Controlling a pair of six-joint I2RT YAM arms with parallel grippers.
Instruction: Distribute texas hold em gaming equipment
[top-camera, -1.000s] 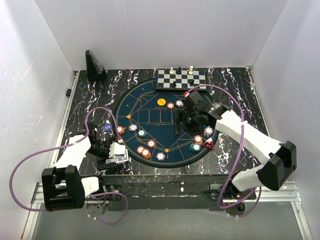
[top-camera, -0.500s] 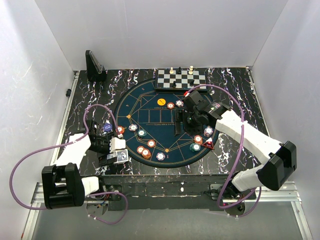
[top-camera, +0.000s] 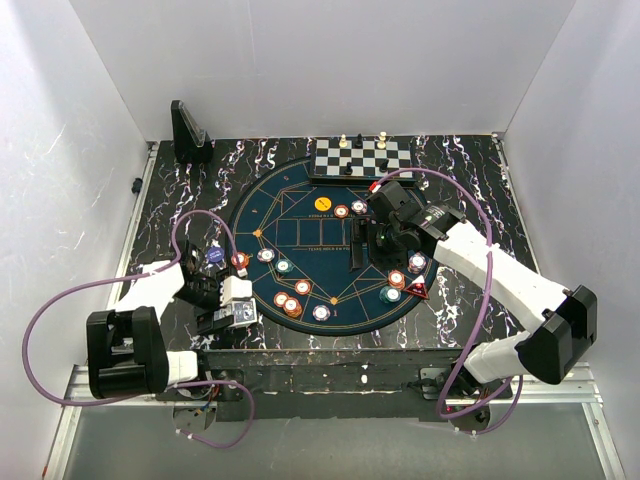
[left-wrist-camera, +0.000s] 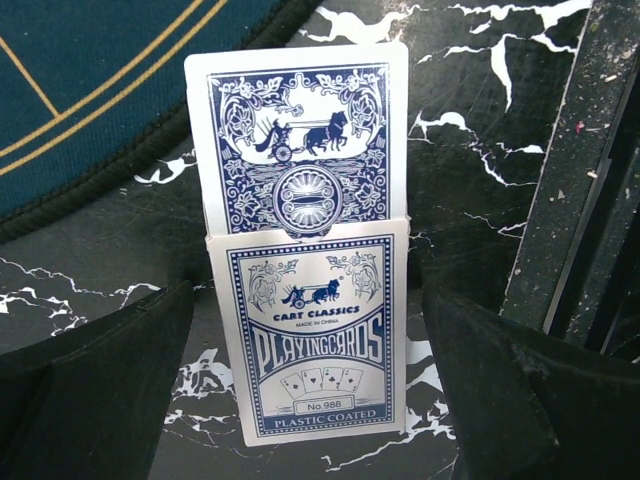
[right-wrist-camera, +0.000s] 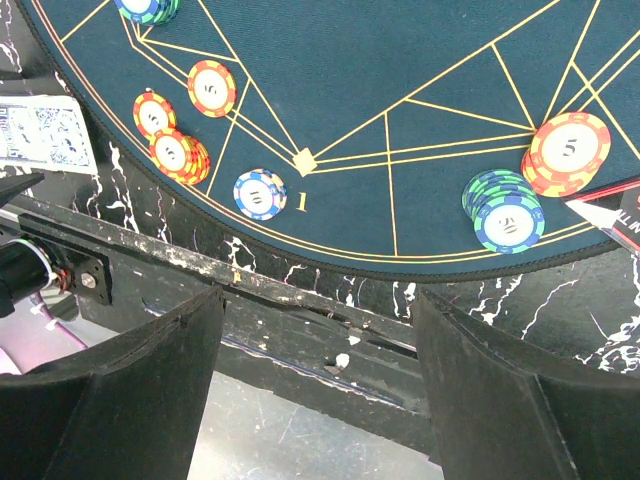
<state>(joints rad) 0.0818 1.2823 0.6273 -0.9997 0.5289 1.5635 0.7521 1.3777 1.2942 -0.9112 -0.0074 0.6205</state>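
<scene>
A blue-and-white playing-card box (left-wrist-camera: 315, 330) lies on the marble table, with blue-backed cards (left-wrist-camera: 300, 140) sticking out of its top. My left gripper (left-wrist-camera: 310, 400) is open, one finger on each side of the box and neither touching it. In the top view the left gripper (top-camera: 228, 308) is at the mat's near-left edge by the box (top-camera: 243, 314). My right gripper (top-camera: 358, 250) hovers open and empty over the mat. Poker chips (top-camera: 288, 303) are scattered on the mat, among them an orange chip (right-wrist-camera: 212, 87), a blue-white chip (right-wrist-camera: 260, 193) and a blue-green stack (right-wrist-camera: 505, 215). A yellow disc (top-camera: 323, 203) and a red triangular marker (top-camera: 415, 291) also lie there.
The round dark-blue mat (top-camera: 300, 235) fills the table's middle. A chessboard with pieces (top-camera: 362, 155) stands at the back, a black stand (top-camera: 188, 132) at the back left. A lone blue chip (top-camera: 213, 255) sits off the mat. The table's front rail (right-wrist-camera: 250, 280) runs below the right gripper.
The left arm has shifted slightly away from the near edge, its gripper staying around the card box. The right arm has barely moved.
</scene>
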